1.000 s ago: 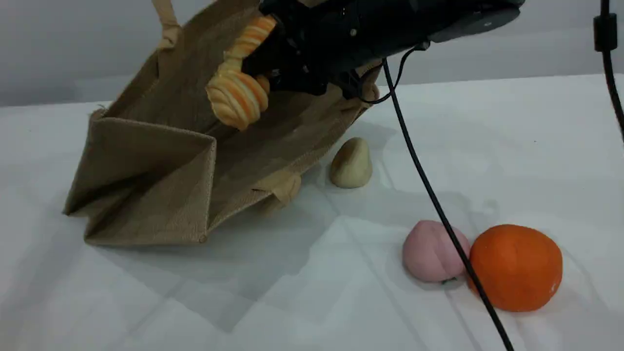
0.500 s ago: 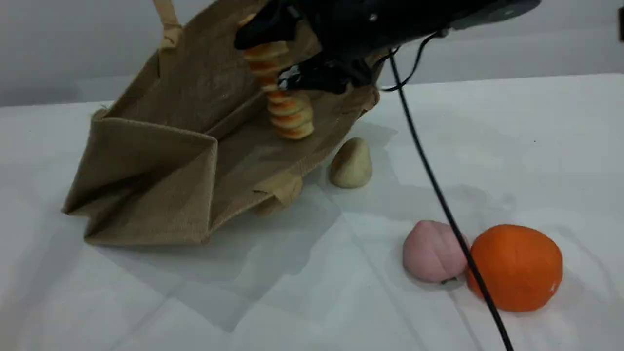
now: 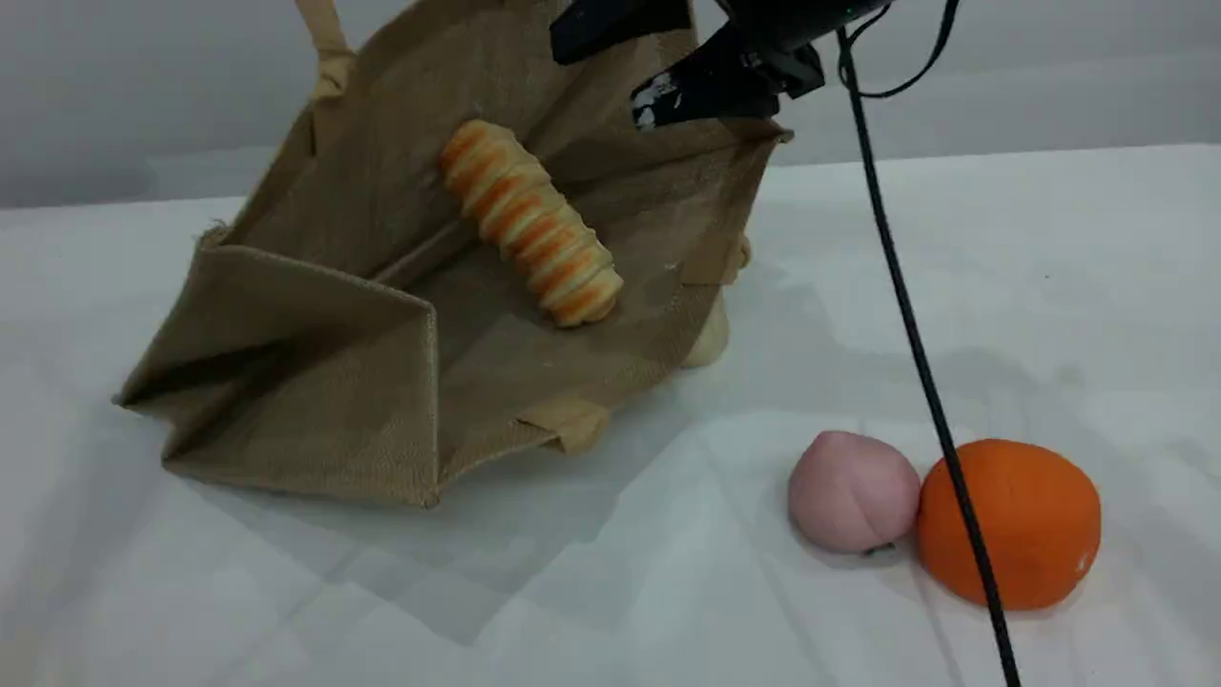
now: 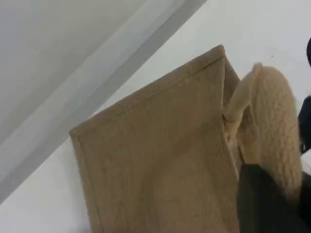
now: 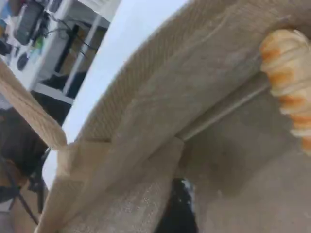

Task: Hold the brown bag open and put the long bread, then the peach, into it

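Observation:
The brown bag (image 3: pixel 315 382) lies tilted on the table with its mouth held wide toward the right. One handle (image 3: pixel 324 43) runs up out of the scene view. In the left wrist view my left gripper (image 4: pixel 272 204) is shut on that handle (image 4: pixel 274 121), beside the bag's wall (image 4: pixel 160 160). The long bread (image 3: pixel 529 221) lies loose inside the bag, and it also shows in the right wrist view (image 5: pixel 291 82). My right gripper (image 3: pixel 649 62) hangs open and empty just above the bag's upper rim. The peach (image 3: pixel 852 491) rests on the table at the front right.
An orange ball (image 3: pixel 1011 523) touches the peach on its right. A pale beige lump (image 3: pixel 711 334) peeks out behind the bag's lower edge. A black cable (image 3: pixel 916 334) hangs from the right arm across the ball. The table (image 3: pixel 1049 286) is white.
My right gripper opened and let go of the long bread, which dropped into the bag. It then rose up and to the right. The bag's mouth spread, half covering the pale lump.

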Robot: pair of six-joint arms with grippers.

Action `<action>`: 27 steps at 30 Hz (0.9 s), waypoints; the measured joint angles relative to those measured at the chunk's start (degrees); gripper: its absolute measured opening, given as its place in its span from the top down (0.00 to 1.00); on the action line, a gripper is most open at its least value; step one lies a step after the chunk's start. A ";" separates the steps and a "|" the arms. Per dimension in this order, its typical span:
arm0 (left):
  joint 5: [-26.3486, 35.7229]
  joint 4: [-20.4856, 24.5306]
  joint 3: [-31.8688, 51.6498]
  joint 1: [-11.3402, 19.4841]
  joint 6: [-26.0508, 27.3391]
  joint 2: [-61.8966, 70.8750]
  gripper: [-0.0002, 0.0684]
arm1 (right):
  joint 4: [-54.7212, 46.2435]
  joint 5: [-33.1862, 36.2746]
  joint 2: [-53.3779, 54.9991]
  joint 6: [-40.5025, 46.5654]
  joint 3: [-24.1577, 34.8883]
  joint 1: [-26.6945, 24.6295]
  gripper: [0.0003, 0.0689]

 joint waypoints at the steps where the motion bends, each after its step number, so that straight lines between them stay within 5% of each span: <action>1: 0.00 0.00 0.00 0.00 0.00 0.00 0.86 | -0.99 -0.20 -0.45 0.00 0.00 -0.36 0.18; 16: -0.06 0.06 0.00 0.00 1.11 0.00 0.86 | -33.91 13.52 -15.36 2.82 0.00 -5.66 0.18; 27: -0.06 0.06 0.00 0.00 1.11 0.00 0.86 | -52.69 16.19 -22.93 26.60 0.00 -5.66 0.18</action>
